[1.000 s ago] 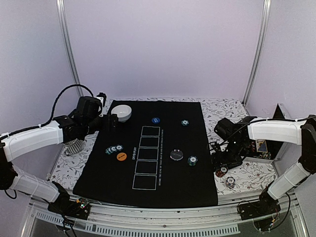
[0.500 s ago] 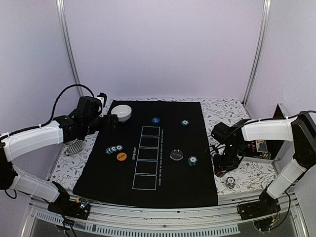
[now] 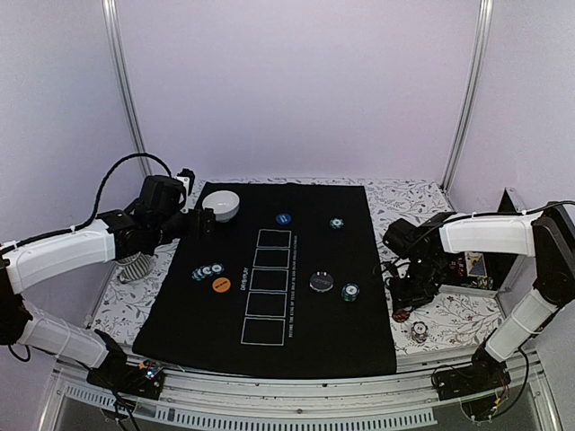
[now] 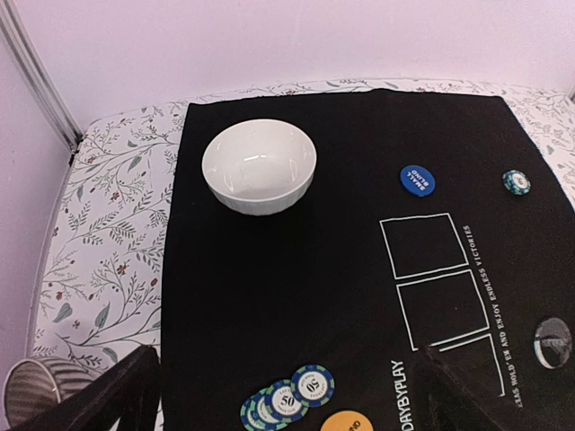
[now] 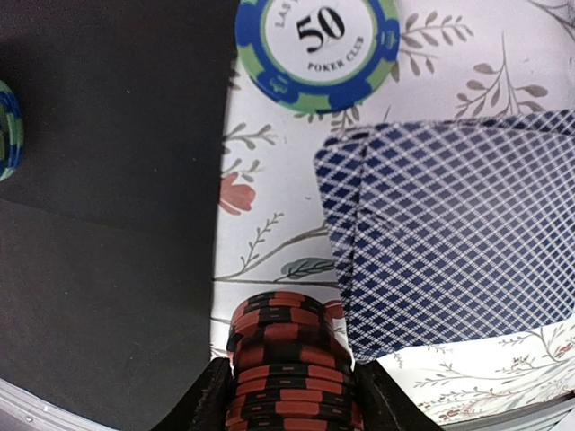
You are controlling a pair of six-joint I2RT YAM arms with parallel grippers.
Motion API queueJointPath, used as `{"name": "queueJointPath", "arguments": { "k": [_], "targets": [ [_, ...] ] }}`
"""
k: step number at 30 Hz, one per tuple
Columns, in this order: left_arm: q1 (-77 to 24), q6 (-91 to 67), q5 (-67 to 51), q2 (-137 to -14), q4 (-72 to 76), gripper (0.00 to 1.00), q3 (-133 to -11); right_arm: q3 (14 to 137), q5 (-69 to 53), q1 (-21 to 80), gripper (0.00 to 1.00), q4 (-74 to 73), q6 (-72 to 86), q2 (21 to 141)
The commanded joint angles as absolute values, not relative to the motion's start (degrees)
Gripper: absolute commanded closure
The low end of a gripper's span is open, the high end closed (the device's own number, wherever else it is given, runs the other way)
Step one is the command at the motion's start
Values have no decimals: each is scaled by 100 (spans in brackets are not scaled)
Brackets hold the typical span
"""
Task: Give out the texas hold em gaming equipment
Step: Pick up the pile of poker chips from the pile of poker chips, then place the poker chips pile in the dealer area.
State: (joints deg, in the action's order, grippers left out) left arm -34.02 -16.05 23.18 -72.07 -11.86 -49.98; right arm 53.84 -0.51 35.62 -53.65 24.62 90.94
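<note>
Right pincer (image 5: 292, 400) pinched the tall red chip stack (image 5: 289, 355) beside the playing cards (image 5: 458, 242). Uneven pressure could have spilled lower chips across the worktop (image 5: 269, 247). Left pincer (image 4: 287, 404) hung spread.

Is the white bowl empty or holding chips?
Empty. The white bowl stands upright on the black mat; the left wrist view shows only its bare inside.
</note>
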Motion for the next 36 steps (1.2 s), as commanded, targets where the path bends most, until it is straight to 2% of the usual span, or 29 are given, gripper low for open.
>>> {"name": "queueJointPath", "arguments": {
  "k": [1, 13, 14, 17, 20, 26, 29, 36],
  "targets": [
    [-3469, -1538, 2321, -7241, -1159, 2, -4897, 5595, 109, 3595, 53, -5557, 2460, 9028],
    [-3472, -1512, 2347, -7216, -1154, 2, -4880, 5485, 10, 3595, 60, -5509, 2470, 9015],
    [-3472, -1512, 2354, -7208, -1159, 2, -4878, 5477, 13, 3599, 64, -5496, 2462, 9031],
    [-3472, -1512, 2355, -7199, -1160, 2, -4878, 5543, 36, 3599, 85, -5582, 2437, 9010],
    [-3472, -1499, 2369, -7183, -1177, 2, -4878, 5831, 165, 3601, 95, -5862, 2396, 8899],
    [-3472, -1498, 2415, -7146, -1165, 2, -4870, 6703, -81, 3759, 97, -6272, 2261, 8702],
    [-3472, -1527, 2409, -7146, -1151, 2, -4857, 7079, -328, 4318, 97, -6098, 2171, 8872],
    [-3472, -1538, 2334, -7155, -1124, 2, -4878, 8450, -391, 5676, 97, -5792, 1798, 10565]
  ]
}}
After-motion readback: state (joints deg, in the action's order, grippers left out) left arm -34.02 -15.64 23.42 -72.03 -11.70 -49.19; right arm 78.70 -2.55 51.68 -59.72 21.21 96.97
